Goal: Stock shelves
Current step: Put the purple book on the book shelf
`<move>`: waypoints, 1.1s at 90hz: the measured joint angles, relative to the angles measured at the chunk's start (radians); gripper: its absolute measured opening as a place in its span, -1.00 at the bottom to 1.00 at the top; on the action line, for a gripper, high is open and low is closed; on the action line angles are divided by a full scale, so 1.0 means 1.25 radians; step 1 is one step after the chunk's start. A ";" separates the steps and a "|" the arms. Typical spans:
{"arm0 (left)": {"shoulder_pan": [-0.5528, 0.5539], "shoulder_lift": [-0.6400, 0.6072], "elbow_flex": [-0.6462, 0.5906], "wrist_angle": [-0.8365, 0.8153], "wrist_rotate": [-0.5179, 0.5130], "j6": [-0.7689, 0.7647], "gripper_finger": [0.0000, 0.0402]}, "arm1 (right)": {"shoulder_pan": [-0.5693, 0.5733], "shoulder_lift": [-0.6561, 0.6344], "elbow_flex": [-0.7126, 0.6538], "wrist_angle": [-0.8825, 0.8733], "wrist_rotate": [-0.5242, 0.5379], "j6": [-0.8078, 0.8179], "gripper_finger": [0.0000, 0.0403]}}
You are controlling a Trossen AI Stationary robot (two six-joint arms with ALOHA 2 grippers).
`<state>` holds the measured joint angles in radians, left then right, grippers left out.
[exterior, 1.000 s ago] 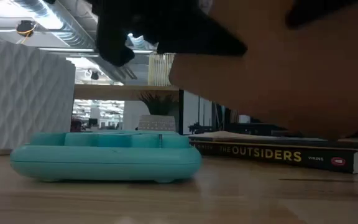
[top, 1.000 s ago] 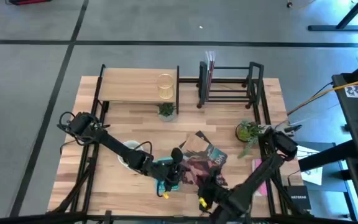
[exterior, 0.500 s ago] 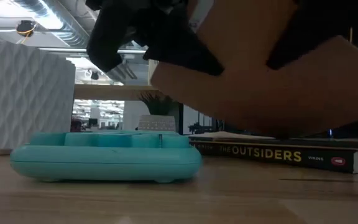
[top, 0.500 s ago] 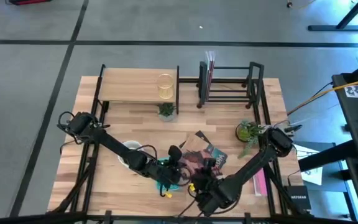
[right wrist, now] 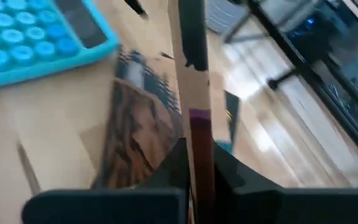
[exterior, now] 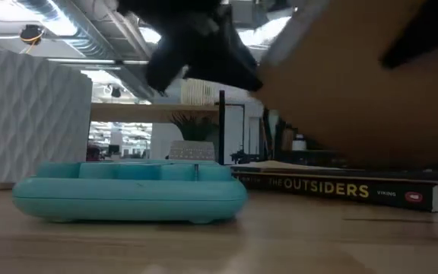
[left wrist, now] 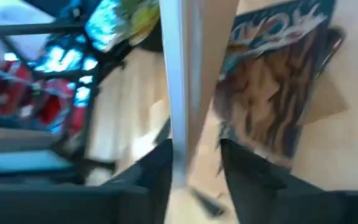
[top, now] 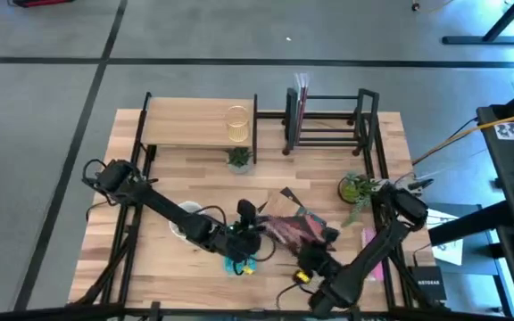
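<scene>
Both grippers are at a brown-covered book (top: 291, 229) at the table's near middle, my left gripper (top: 250, 225) on its left and my right gripper (top: 315, 248) on its right. Under it lies a second book, "The Outsiders" (exterior: 341, 187), flat on the table. A teal calculator (exterior: 128, 190) rests beside that book. At the far edge stand the shelves: a light-wood board shelf (top: 190, 120) bearing a yellowish glass (top: 237, 123), and a black bar rack (top: 333, 120) with a thin upright item (top: 300, 96). My left gripper is open, with the brown book between its two fingers, across the edge with the white page block (left wrist: 179, 112). The book stands on edge, clear of the table. My right gripper pinches the opposite edge (right wrist: 192, 118) between its two fingers. It comes from the table's near right.
A small plant (top: 239, 159) stands in front of the wood shelf and a bigger plant (top: 357, 189) at the right. A white bowl (top: 186, 218) sits under my left arm. A pink item (top: 373, 254) lies near the right edge.
The brown book has risen off the lying book and tipped from nearly flat up onto its edge. My right gripper has moved toward the table's right and far edges with it, and my left gripper has moved a little toward the far edge.
</scene>
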<state>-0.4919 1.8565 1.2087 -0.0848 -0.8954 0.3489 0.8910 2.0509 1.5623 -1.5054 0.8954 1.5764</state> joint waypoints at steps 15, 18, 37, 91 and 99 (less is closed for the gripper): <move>-0.005 -0.050 0.000 -0.068 -0.064 -0.044 -0.13 | 0.022 -0.046 -0.001 -0.047 0.157 0.103 -0.99; -0.005 -0.056 0.000 -0.074 -0.065 -0.051 -0.12 | 0.020 -0.068 0.001 -0.048 0.201 0.096 -0.99; -0.005 -0.066 0.000 -0.080 -0.067 -0.068 -0.11 | -0.049 -0.247 0.002 -0.053 0.375 -0.104 -1.00; -0.005 -0.067 -0.007 -0.116 -0.064 -0.118 -0.11 | -0.679 -0.734 -0.133 0.108 0.184 -0.533 -1.00; -0.005 -0.067 -0.007 -0.116 -0.063 -0.116 -0.11 | -0.734 -0.801 -0.225 0.353 0.044 -0.735 -1.00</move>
<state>-0.4976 1.7728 1.1999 -0.2301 -0.9736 0.2042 -0.0263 1.0502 1.2806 -1.0646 0.9506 0.6571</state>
